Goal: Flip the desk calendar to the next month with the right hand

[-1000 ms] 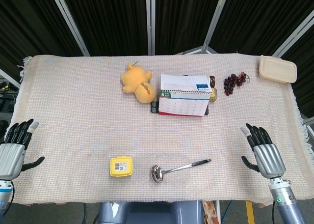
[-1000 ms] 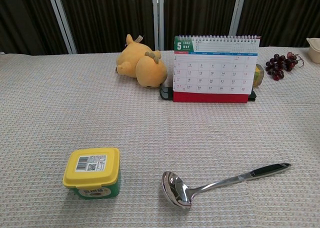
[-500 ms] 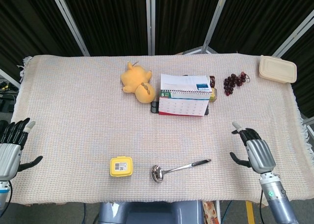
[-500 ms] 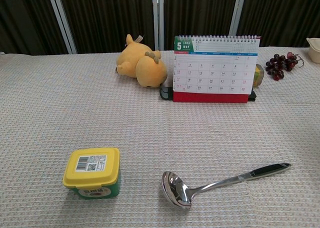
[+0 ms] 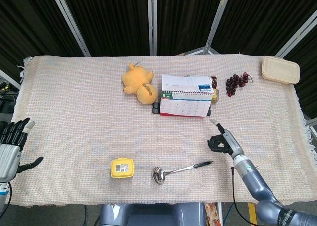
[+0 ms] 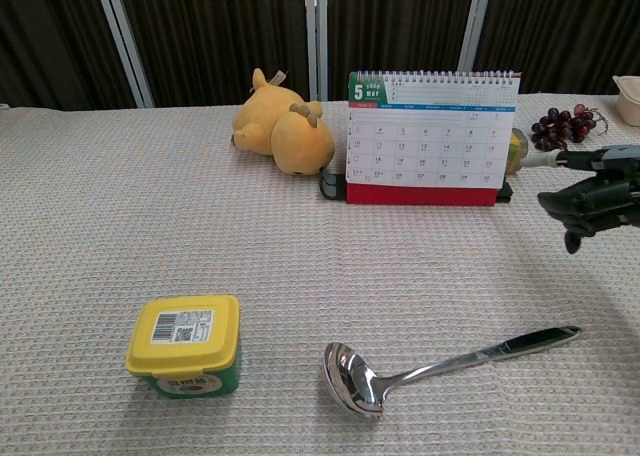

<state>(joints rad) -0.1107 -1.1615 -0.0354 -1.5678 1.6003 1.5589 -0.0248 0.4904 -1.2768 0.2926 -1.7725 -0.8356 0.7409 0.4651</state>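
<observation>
The desk calendar [image 5: 187, 96] [image 6: 431, 139] stands upright at the table's far middle, its May page facing me above a red base. My right hand [image 5: 222, 140] [image 6: 594, 193] hovers over the cloth in front of and to the right of the calendar, apart from it, with one finger stretched toward it and the rest curled; it holds nothing. At the near left table edge my left hand [image 5: 11, 147] stays with fingers spread and nothing in it; the chest view does not show it.
A yellow plush toy [image 5: 139, 84] [image 6: 281, 127] lies left of the calendar. Dark grapes [image 5: 236, 83] [image 6: 562, 130] and a beige lidded box [image 5: 280, 70] sit at the far right. Near the front lie a metal ladle [image 5: 179, 170] [image 6: 440, 366] and a yellow-lidded tub [image 5: 122, 167] [image 6: 184, 344].
My right hand has swept from the near right edge inward and forward toward the calendar, turning edge-on and coming into the chest view. The left hand stayed in place.
</observation>
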